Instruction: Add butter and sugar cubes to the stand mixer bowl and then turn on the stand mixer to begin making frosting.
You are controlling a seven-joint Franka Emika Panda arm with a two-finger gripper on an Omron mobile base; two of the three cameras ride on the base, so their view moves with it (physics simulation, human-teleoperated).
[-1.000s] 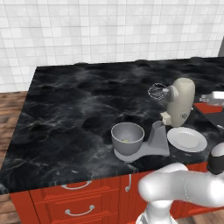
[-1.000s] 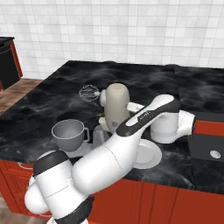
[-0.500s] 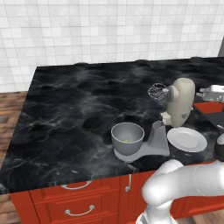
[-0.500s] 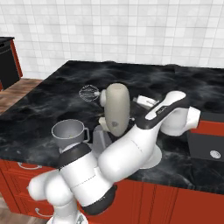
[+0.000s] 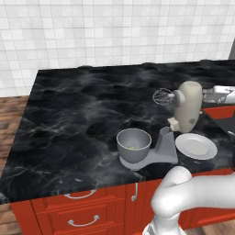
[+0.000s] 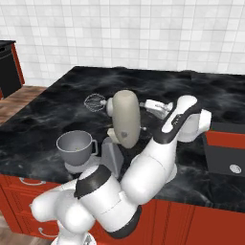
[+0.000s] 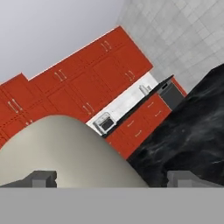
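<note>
The stand mixer (image 5: 187, 110) stands on the black counter with its beige head (image 6: 125, 119) tilted up and its wire whisk (image 5: 162, 96) in the air. The grey stand mixer bowl (image 5: 133, 144) sits on the mixer's base, and a small pale yellow bit, probably the butter (image 5: 131, 148), lies at its bottom. The sugar cubes are hidden from view. My gripper (image 6: 149, 104) is open just behind the mixer head, level with its top. In the hand view the beige head (image 7: 61, 153) lies close between and ahead of my gripper (image 7: 113, 179).
A flat white plate (image 5: 196, 146) lies right of the mixer's base. The counter's front edge (image 5: 92, 186) runs above red drawers. A dark recessed unit (image 6: 225, 153) sits at the counter's right end. A tiled wall (image 5: 114, 32) backs the counter.
My arm has lifted and stretched further, carrying the hand a little up behind the mixer head. The jaws stay wide. The mixer head has tipped slightly forward; bowl and plate have not moved.
</note>
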